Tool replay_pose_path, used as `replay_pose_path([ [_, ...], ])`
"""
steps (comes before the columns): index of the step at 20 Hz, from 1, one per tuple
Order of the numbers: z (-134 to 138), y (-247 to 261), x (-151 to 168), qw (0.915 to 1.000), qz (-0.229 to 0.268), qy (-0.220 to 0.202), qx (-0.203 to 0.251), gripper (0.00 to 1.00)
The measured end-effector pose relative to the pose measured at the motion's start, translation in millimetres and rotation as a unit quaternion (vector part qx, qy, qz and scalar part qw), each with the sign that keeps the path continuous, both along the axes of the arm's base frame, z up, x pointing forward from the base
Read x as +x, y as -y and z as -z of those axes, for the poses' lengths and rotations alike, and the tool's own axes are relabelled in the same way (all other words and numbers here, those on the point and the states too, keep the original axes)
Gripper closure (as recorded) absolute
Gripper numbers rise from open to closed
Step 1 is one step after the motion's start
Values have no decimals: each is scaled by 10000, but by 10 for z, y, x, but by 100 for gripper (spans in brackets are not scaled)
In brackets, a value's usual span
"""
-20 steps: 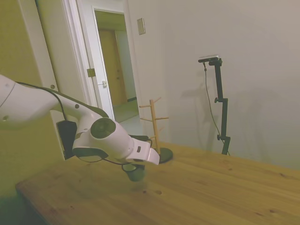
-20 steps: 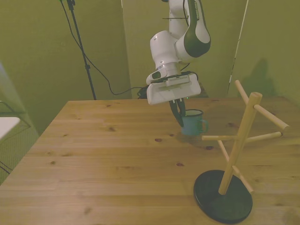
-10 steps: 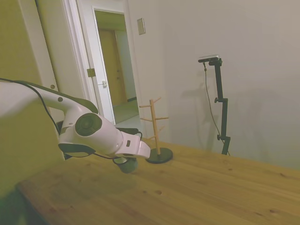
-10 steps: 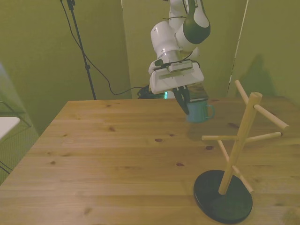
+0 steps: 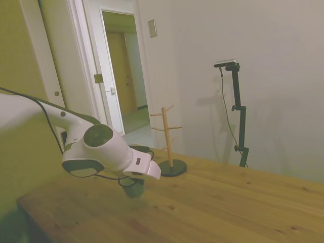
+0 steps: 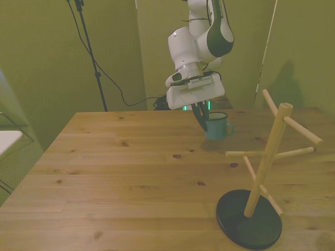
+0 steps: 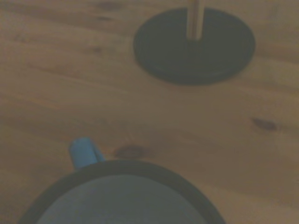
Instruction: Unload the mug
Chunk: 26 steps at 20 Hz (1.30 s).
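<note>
- Where the front view's lower right begins, a wooden mug tree (image 6: 266, 172) stands on a round black base, its pegs bare.
- Past it, the desk (image 6: 131, 183) stretches pale and knotted.
- Farther back, right of centre, the mug (image 6: 216, 126) is held upright just above the desk, handle toward the front view's right.
- The jaws (image 6: 201, 119) pinch its rim on the near-left side, one finger inside.
- Behind rises the white arm (image 6: 201, 42).
</note>
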State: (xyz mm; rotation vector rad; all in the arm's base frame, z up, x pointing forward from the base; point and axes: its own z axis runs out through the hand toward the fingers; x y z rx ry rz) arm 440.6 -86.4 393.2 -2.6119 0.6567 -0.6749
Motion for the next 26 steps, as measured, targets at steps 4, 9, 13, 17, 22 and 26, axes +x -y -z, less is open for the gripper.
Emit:
replay_pose_path([
  [4, -135, -14, -63, 9994, 112, -334, 23, 100],
  [9, -181, 23, -61, 9958, 322, -859, 12, 100],
  [13, -215, 134, 2, 9939, 473, -995, 38, 100],
  [17, -80, 233, 101, 9903, 609, -1245, -33, 100],
  [22, 135, 304, 205, 9862, 702, -1495, -91, 100],
  [26, 202, 342, 281, 9851, 723, -1554, -105, 100],
])
